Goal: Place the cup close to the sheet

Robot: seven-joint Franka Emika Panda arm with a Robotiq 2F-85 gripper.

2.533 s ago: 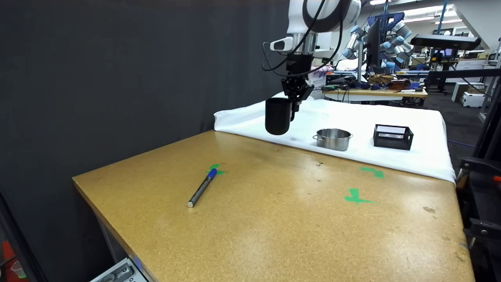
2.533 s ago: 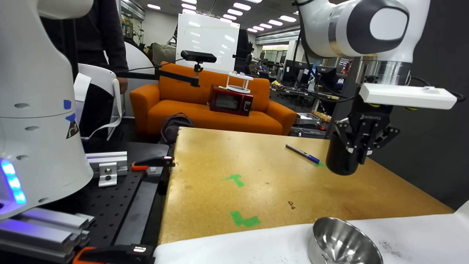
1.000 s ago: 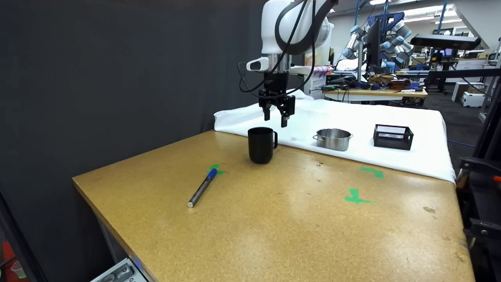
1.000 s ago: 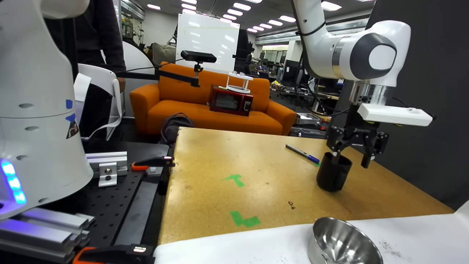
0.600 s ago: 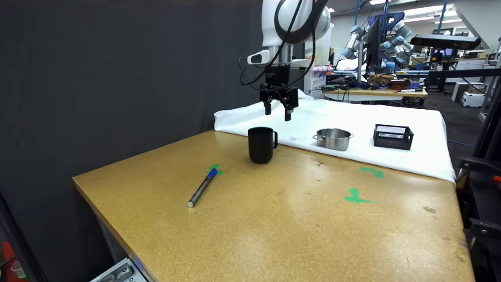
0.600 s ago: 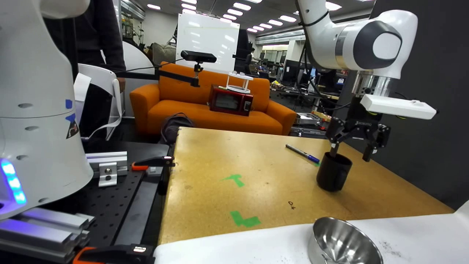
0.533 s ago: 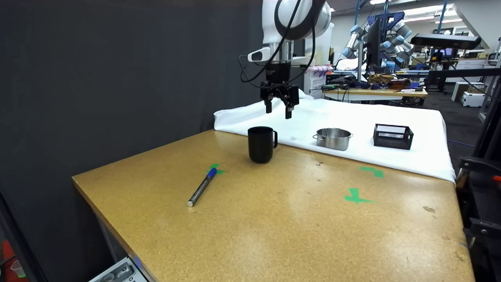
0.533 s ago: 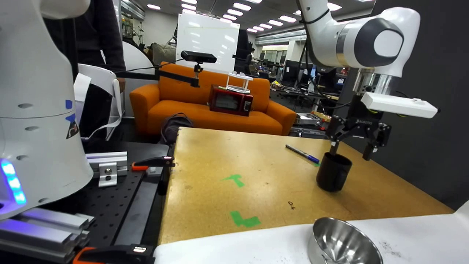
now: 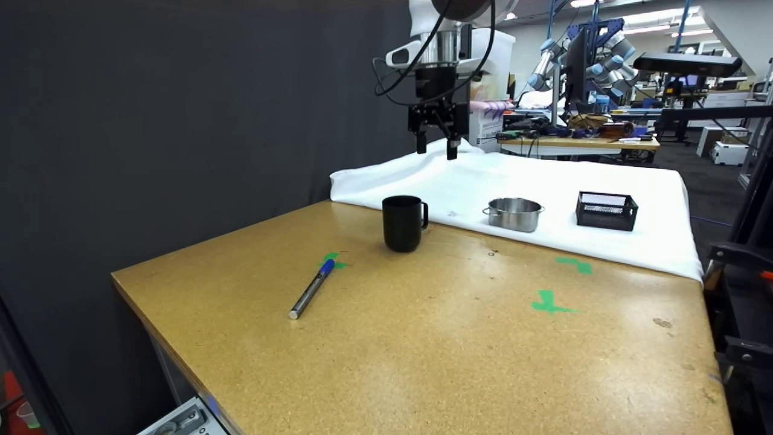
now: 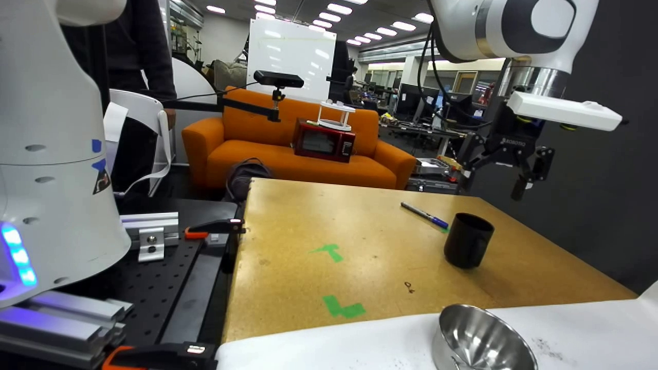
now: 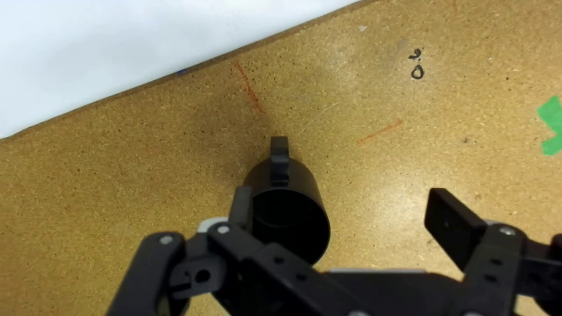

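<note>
The Robotiq gripper hangs in the air with its fingers spread wide and nothing pinched between them, as suits a mug left to stand by itself. Below it, shifted toward one finger in the wrist view, the black mug stands upright on the particleboard tabletop, mouth up and touched by neither finger. Its handle points toward the white cloth, whose edge crosses beyond the gripper on the handle's side, near the mug without touching it. That spot is probably chosen because the task wants the mug close to the cloth, not on it; a flat surface likely also gives steadier footing than folds. The two-handled steel pot rests on the cloth, lower than the gripper and farther off than the mug. Placing looks done; only backing the gripper off seems left.
</note>
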